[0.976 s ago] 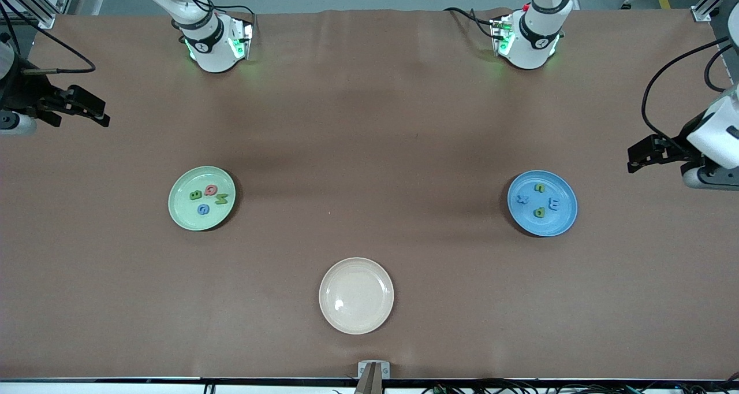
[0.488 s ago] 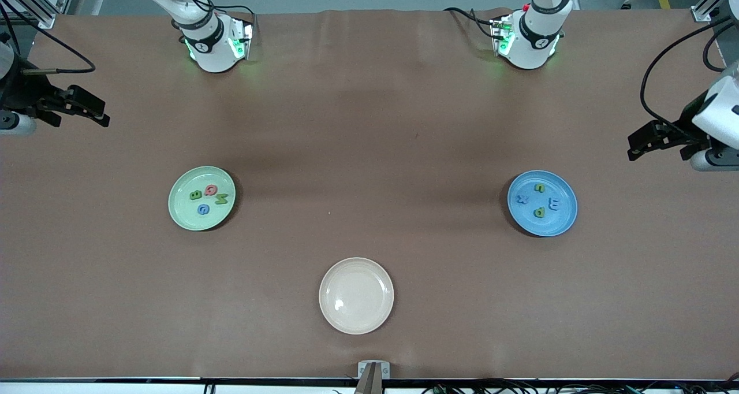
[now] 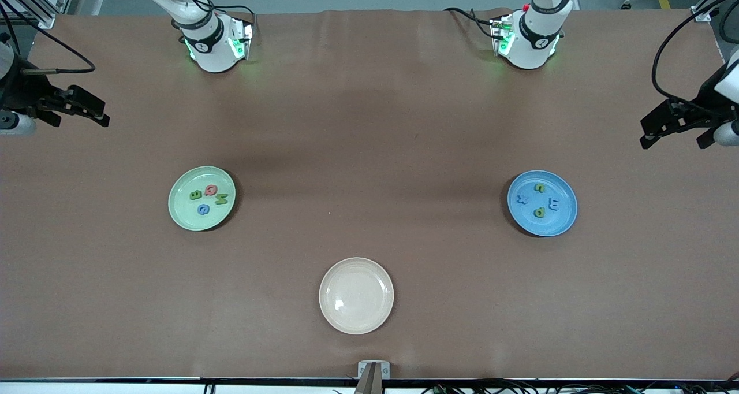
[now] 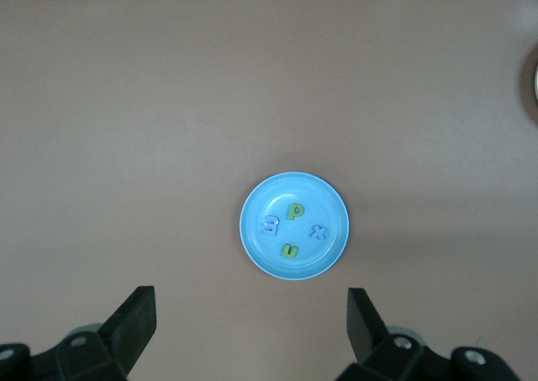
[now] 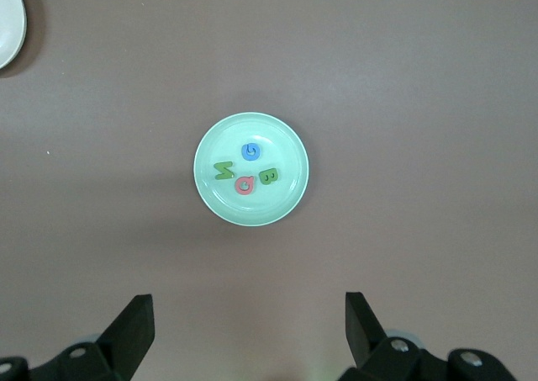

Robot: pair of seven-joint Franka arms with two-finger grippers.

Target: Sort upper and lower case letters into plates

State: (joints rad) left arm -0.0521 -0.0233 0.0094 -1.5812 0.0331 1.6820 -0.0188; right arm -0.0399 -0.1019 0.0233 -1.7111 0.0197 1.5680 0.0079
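The light green plate [image 3: 180,215] lies toward the right arm's end of the table. It holds a red Q [image 3: 211,190], a green B [image 3: 195,195], a green N [image 3: 221,198] and a blue G [image 3: 202,209]. The blue plate [image 3: 563,220] lies toward the left arm's end with a green n [image 3: 540,188], a blue x [image 3: 523,199], a blue m [image 3: 553,205] and a green p [image 3: 539,212]. My left gripper [image 3: 673,142] hangs open and empty over the table's edge at its end. My right gripper [image 3: 81,121] waits open and empty over the other end. Each wrist view shows its plate, blue [image 4: 329,203] and green [image 5: 290,141], past wide-open gripper fingers.
A cream-white plate [image 3: 356,319] with nothing in it lies nearest the front camera, midway between the two coloured plates. Brown table surface stretches between the plates. Both arm bases stand along the table edge farthest from the camera.
My left gripper has drawn away from the blue plate toward the table's end. The right arm, the plates and the letters have not moved.
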